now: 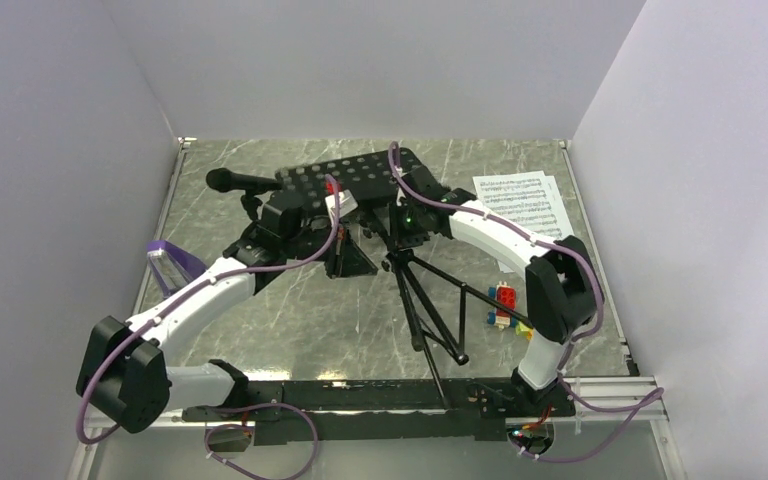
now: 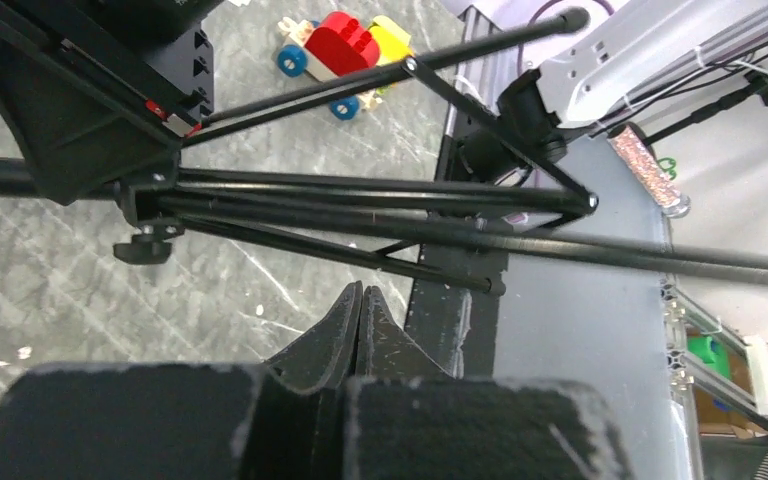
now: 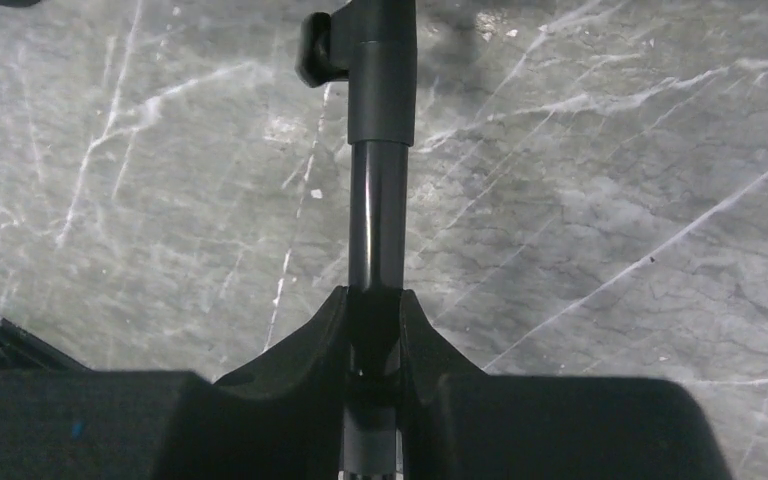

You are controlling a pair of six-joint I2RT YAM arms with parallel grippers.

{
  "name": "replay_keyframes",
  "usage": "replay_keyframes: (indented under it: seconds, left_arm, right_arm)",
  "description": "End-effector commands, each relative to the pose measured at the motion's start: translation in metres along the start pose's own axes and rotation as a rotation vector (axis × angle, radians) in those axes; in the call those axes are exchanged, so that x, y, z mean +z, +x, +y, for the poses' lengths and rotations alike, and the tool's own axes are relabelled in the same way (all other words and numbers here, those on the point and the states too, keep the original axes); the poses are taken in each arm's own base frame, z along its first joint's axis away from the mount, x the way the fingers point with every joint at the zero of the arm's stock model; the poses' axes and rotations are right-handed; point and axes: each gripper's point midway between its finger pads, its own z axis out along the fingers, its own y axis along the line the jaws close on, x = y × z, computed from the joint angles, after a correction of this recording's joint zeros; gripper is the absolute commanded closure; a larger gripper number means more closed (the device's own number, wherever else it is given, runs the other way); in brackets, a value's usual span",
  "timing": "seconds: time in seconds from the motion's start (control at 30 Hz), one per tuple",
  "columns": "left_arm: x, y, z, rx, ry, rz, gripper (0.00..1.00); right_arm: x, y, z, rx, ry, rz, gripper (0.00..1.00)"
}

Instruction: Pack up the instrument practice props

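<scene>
The black music stand is tilted at the table's middle, its perforated desk at the back and its tripod legs stretched toward the front. My right gripper is shut on the stand's pole, which runs between its fingers. My left gripper is shut and empty just left of the pole; the stand's legs cross just beyond its tips. The microphone lies at the back left. The purple metronome is at the left edge. White sheet-music pages lie at the back right.
Red, yellow and green toy blocks sit on the marble table right of the stand's legs, next to my right arm's elbow; they also show in the left wrist view. White walls enclose the table on three sides. A black rail runs along the front edge.
</scene>
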Motion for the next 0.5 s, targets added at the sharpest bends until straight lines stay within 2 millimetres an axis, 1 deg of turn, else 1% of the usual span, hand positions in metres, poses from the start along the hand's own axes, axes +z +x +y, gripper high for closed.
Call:
replay_keyframes:
  seconds: [0.0,0.1,0.33,0.37,0.4,0.43,0.47]
  left_arm:
    - [0.002,-0.01,0.017,0.081,-0.031,-0.023,1.0]
    - [0.0,-0.011,0.024,0.087,-0.049,-0.025,0.99]
    - [-0.002,0.007,0.051,0.048,-0.149,0.035,1.0]
    - [-0.002,0.011,0.054,0.046,-0.153,0.054,0.97]
    - [-0.002,0.014,0.056,0.045,-0.159,0.071,0.9]
    - [-0.002,0.019,0.06,0.032,-0.17,0.087,0.8]
    - [-0.002,0.023,0.062,0.014,-0.183,0.097,0.71]
  right_arm:
    - [-0.012,-0.053,0.04,0.015,-0.165,-0.178,1.0]
    - [0.002,-0.052,0.04,0.054,-0.164,-0.163,1.0]
    - [0.024,-0.055,0.031,0.136,-0.132,-0.163,1.0]
    - [0.025,-0.056,0.032,0.128,-0.135,-0.163,1.0]
    - [0.023,-0.059,0.033,0.112,-0.14,-0.169,1.0]
    - [0.019,-0.062,0.035,0.083,-0.156,-0.177,1.0]
    - [0.014,-0.067,0.036,0.032,-0.173,-0.193,0.95]
